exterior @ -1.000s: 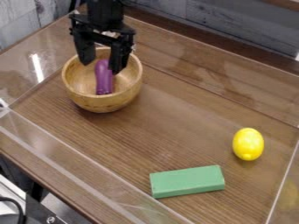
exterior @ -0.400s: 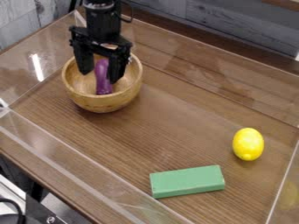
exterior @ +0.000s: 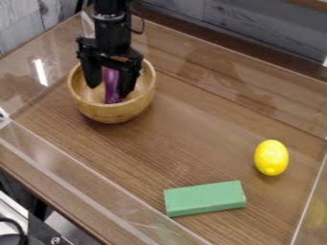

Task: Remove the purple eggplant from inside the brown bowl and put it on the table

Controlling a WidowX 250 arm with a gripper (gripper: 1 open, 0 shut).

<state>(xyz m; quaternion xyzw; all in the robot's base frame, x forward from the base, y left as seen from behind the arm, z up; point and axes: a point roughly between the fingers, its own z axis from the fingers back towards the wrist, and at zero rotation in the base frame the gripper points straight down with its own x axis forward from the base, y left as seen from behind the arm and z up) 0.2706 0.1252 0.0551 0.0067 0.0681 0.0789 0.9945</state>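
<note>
Camera view: gripper (exterior: 113,80) points straight down into the brown bowl (exterior: 90,105), jaws spread wide, one finger either side of the purple eggplant (exterior: 114,84). Eggplant lies inside the bowl, between the fingers, not visibly clamped. Bowl sits at ten o'clock on the table (exterior: 192,124).

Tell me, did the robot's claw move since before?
Yes. The gripper has sunk lower into the brown bowl, its open fingers now either side of the purple eggplant.
</note>
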